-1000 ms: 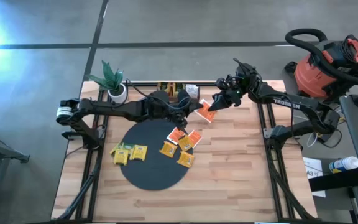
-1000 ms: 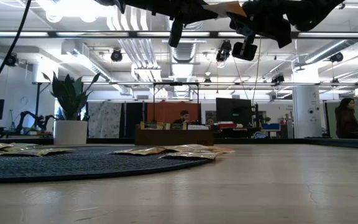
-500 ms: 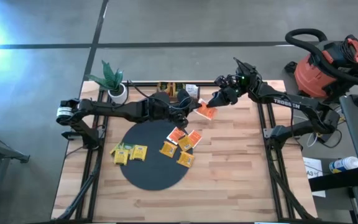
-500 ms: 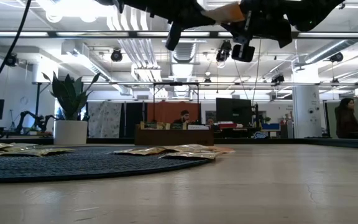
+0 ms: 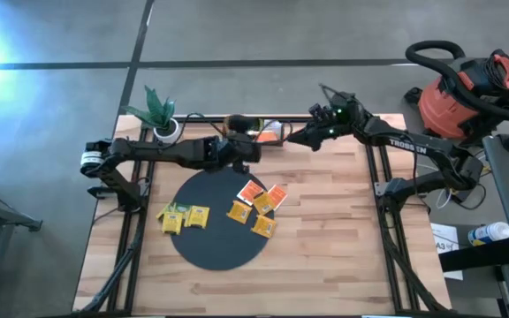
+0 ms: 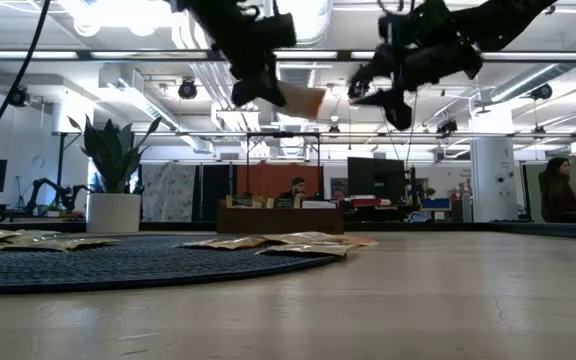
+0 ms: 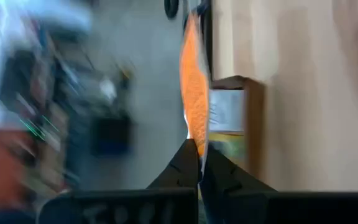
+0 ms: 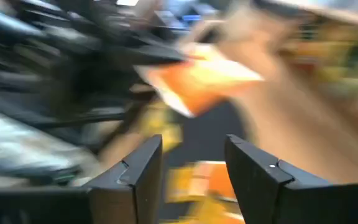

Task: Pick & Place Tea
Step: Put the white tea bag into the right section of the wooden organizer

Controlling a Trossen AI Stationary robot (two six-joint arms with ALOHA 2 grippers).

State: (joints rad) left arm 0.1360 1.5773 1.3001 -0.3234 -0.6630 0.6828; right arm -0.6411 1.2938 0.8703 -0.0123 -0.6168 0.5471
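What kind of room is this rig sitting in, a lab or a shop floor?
Probably a large open-plan lab or workshop: exposed ceiling ducts and lights overhead, a shop vacuum beside the table, and people at desks across the room.

Wooden table (image 5: 343, 238) under black mat (image 5: 215, 221)

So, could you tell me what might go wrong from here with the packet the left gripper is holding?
1. The left gripper pinches the orange packet only by its edge, high above the table, so it could slip and fall short of the tray.
2. The open right gripper hangs close beside it; the arms might clip each other.
3. A drop could scatter the packets on the mat.
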